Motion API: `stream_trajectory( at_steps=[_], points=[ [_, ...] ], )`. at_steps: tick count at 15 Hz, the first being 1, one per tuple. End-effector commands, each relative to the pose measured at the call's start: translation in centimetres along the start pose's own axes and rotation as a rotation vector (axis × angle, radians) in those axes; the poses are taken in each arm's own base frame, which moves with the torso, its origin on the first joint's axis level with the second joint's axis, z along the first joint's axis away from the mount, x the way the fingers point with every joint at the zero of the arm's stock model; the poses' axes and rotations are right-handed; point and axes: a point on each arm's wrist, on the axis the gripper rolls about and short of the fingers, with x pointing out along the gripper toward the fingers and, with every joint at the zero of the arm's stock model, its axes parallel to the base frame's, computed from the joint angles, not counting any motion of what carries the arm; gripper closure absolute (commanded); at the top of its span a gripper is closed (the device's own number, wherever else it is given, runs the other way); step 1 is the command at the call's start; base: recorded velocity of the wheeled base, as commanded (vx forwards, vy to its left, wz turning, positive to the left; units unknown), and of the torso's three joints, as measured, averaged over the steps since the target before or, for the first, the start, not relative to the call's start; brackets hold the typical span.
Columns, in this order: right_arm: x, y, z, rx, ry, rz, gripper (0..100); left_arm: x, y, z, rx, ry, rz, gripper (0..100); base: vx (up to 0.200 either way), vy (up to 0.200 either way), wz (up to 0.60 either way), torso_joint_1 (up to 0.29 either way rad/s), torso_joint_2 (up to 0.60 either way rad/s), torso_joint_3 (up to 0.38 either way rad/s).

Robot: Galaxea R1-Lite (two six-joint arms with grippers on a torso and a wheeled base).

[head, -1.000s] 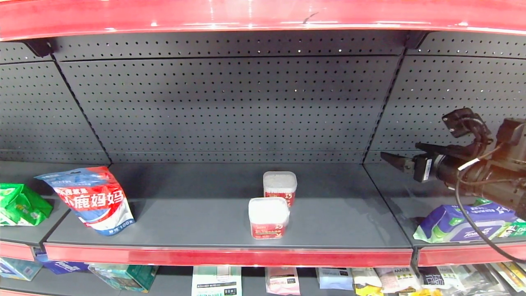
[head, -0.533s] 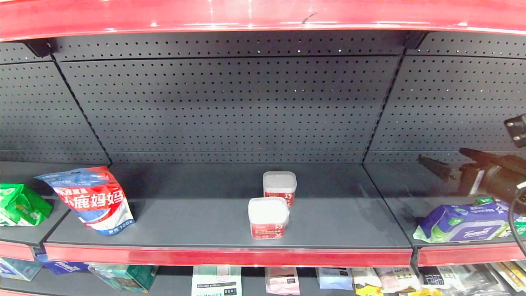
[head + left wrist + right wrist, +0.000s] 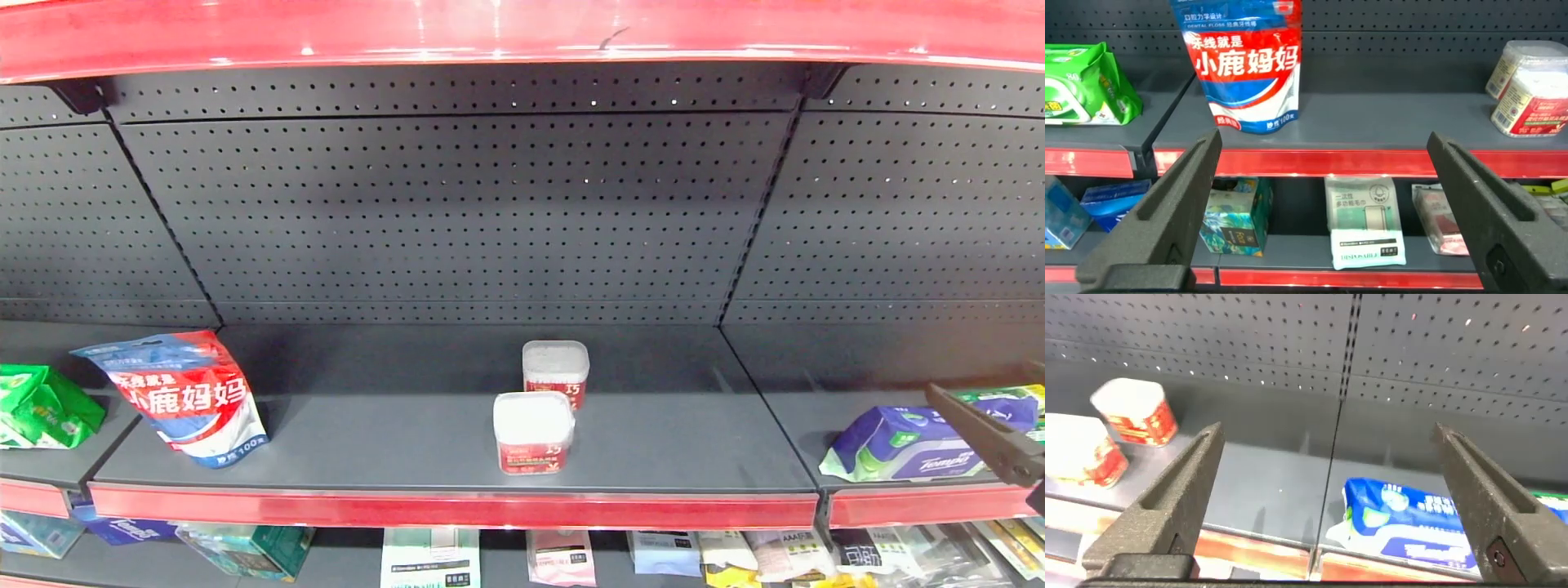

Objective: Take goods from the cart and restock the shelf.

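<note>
Right claw [image 3: 1327, 431] moved further right, jaws wide, two squarish plastic tubs [image 3: 534, 433]

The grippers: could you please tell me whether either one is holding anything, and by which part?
Nothing is held: the left gripper and the right gripper are both open, with nothing between their fingers.
</note>
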Motion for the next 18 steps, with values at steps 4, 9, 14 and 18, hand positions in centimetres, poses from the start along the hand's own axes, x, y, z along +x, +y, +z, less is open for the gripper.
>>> stream_trajectory(
  at_steps=[4, 9, 14, 18],
  points=[
    [-4.2, 1.1, -0.6, -0.036, -0.122, -0.007, 0, 0.0, 0.0, 0.0, 0.000, 0.000, 0.000, 0, 0.000, 0.000, 0.00, 0.000, 0.00, 0.000],
    [-7.6, 2.0, -2.0, -0.037, -0.129, -0.021, 0, 0.0, 0.0, 0.0, 0.000, 0.000, 0.000, 0, 0.000, 0.000, 0.00, 0.000, 0.00, 0.000],
    [-10.6, 3.1, -6.6, -0.026, -0.092, -0.032, 0, 0.0, 0.0, 0.0, 0.000, 0.000, 0.000, 0, 0.000, 0.000, 0.00, 0.000, 0.00, 0.000],
    [-11.2, 3.2, -8.5, 0.020, 0.023, -0.135, 0, 0.0, 0.0, 0.0, 0.000, 0.000, 0.000, 0, 0.000, 0.000, 0.00, 0.000, 0.00, 0.000]
  ],
)
